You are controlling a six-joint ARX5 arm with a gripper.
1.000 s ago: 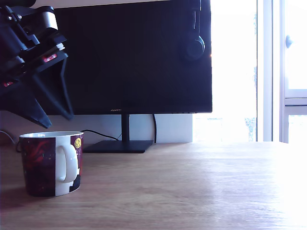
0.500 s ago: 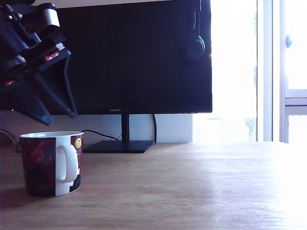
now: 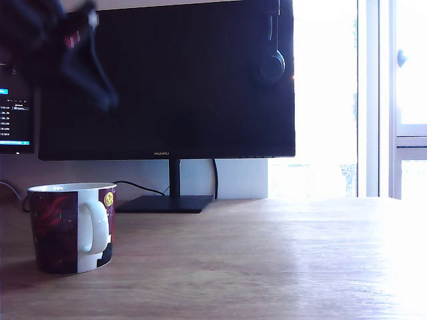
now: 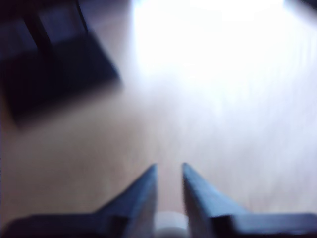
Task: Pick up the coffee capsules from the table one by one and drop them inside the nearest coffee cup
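Gripper (image 3: 100, 100): risen from just above the mug (image 3: 70, 227) since a second ago, blurred; jaws nearly closed, empty. Capsule: not visible, possibly in mug. Table (image 3: 267, 260).

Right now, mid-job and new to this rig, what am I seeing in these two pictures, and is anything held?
The machine is one robot arm ending in a two-fingered gripper. The exterior view comes from a fixed camera low on the table. There the gripper is only a dark blur at the upper left, above the coffee cup. Behind stand a monitor with headphones hung on it. The wrist view comes from a camera on the arm, looking along the two dark fingers at the wood. A narrow gap shows between them. A pale blurred patch sits near their base, and I cannot tell whether it is a capsule or part of the gripper. No capsule shows on the table.
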